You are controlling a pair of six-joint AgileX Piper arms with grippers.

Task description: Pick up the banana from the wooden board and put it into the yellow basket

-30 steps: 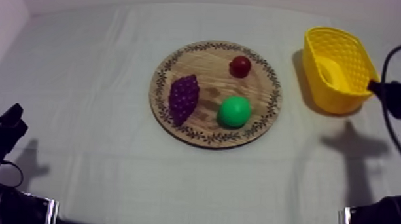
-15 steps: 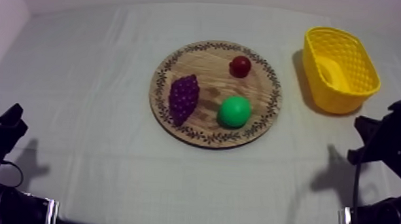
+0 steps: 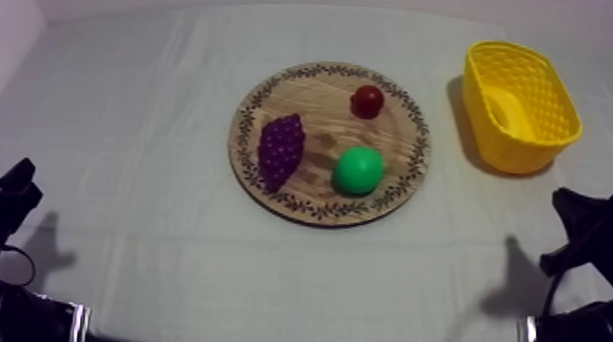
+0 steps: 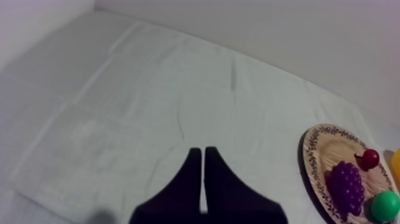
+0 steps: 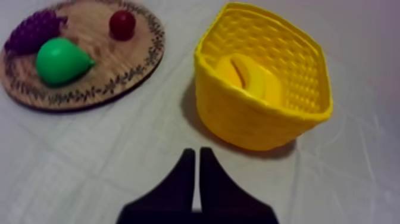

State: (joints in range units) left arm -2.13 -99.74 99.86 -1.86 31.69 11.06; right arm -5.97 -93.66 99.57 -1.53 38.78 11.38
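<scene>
You've got the yellow toy banana (image 5: 247,74) lying inside the yellow woven basket (image 5: 250,128), beside the round wooden board with the patterned rim (image 5: 125,65). Your right gripper (image 5: 196,154) hangs over the tabletop (image 5: 89,155) near the basket, fingers pressed together on nothing; on your left gripper (image 4: 202,152) the fingers lie together too, empty

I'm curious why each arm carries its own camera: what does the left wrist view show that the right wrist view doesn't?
From the left wrist: the left pincer, shut, over a wide stretch of bare cloth.
From the right wrist: the right pincer, shut, and the inside of the yellow basket with the banana lying in it.
Common to both: the wooden board carrying the grapes, the pear and the small red fruit.
</scene>
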